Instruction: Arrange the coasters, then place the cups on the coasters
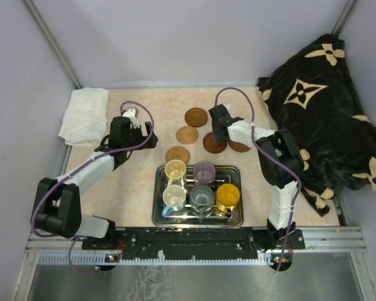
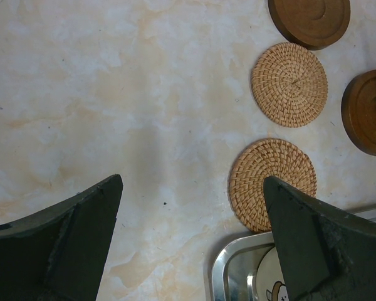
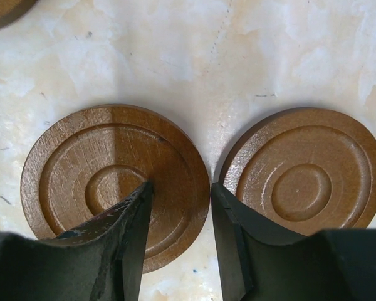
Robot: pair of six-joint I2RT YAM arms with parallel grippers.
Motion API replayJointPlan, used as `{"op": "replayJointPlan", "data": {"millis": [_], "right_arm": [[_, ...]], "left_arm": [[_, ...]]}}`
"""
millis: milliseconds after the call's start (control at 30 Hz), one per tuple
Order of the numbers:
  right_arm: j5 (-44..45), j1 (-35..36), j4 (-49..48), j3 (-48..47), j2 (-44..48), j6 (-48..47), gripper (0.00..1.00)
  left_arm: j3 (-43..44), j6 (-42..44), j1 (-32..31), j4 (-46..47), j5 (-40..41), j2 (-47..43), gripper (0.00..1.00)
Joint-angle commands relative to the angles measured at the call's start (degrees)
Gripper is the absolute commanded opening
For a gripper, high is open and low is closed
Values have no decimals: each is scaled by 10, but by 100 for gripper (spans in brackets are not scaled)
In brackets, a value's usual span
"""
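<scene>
Five coasters lie behind the metal tray (image 1: 197, 216): two woven (image 1: 187, 134) (image 1: 177, 154) and three dark wooden (image 1: 196, 116) (image 1: 214, 145) (image 1: 241, 148). Five cups stand in the tray: cream-yellow (image 1: 175, 169), purple (image 1: 204, 170), white with blue (image 1: 173, 196), grey (image 1: 201, 196) and orange-yellow (image 1: 227, 195). My right gripper (image 3: 182, 185) (image 1: 215, 135) is narrowly open, straddling the right rim of one flat wooden coaster (image 3: 81, 175), beside another (image 3: 307, 175). My left gripper (image 2: 193, 180) (image 1: 148, 138) hangs wide open over bare table, just left of the near woven coaster (image 2: 254, 182).
A white cloth (image 1: 84, 114) lies at the back left corner. A black blanket with cream flowers (image 1: 326, 119) fills the right side, close to the right arm. The tray's corner (image 2: 229, 269) shows under the left gripper's right finger. Walls enclose the table.
</scene>
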State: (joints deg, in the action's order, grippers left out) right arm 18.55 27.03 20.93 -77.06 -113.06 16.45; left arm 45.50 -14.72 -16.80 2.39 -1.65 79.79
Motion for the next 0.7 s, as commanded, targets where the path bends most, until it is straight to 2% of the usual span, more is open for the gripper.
{"op": "replayJointPlan", "data": {"millis": [0, 133, 467, 667], "right_arm": [[19, -7, 23, -12, -3, -20, 46], [5, -7, 15, -20, 7, -27, 52], [-11, -2, 13, -72, 34, -39, 53], [-31, 10, 36, -143, 3, -52, 52]], "left_arm": [[12, 2, -3, 0, -2, 2, 100], [11, 2, -3, 1, -3, 2, 100], [11, 3, -3, 4, -4, -2, 100], [11, 4, -3, 9, -4, -1, 100]]}}
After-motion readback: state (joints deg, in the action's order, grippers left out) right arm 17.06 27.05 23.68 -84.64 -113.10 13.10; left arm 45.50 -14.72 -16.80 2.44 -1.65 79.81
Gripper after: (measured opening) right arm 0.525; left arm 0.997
